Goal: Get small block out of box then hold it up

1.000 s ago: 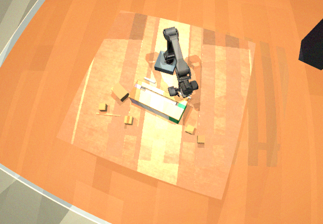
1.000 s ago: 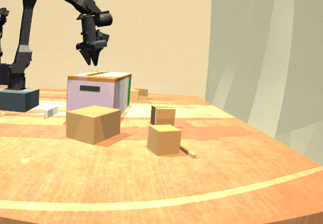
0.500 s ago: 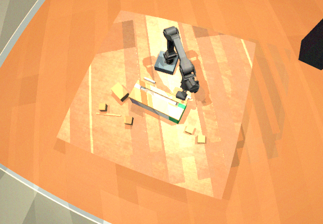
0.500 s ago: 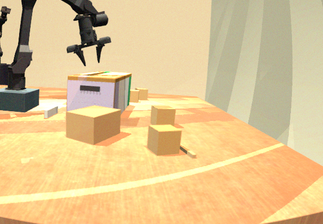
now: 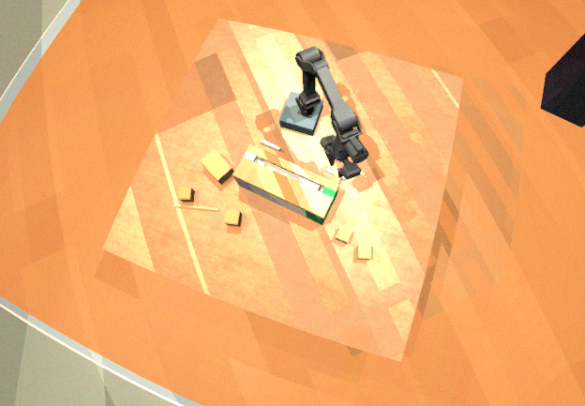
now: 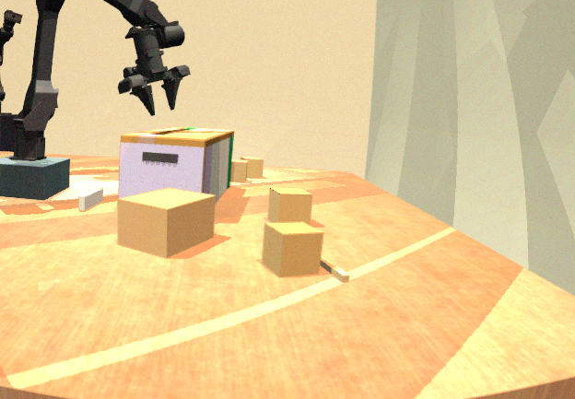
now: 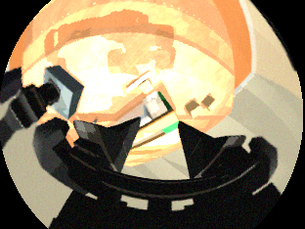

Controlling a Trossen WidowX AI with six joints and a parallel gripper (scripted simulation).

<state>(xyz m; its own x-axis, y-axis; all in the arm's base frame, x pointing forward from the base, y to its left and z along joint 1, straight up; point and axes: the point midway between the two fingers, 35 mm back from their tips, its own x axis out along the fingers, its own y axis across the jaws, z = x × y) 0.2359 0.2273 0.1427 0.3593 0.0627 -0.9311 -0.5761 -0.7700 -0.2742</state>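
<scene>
The box [image 5: 276, 180] [image 6: 159, 179] stands upright, with a wooden top, a long narrow slot along that top and a green end [image 5: 329, 191] [image 7: 171, 127]. My gripper [image 5: 337, 170] [image 6: 162, 111] [image 7: 159, 121] is partly open and holds nothing. It hangs higher than the box top, near the green end on the arm-base side, with its fingers pointing down at a slant. I cannot make out the small block in any view; the shelf inside the box is not clearly visible.
A large tan block [image 5: 216, 165] [image 6: 165, 223] stands by the box's far end from the green. Several tan cubes [image 5: 232, 217] [image 6: 292, 252] [image 7: 192, 107] and a thin stick [image 5: 202, 208] lie around. White bars [image 5: 270, 144] [image 6: 90, 198] [image 7: 139, 81] lie on the arm-base side.
</scene>
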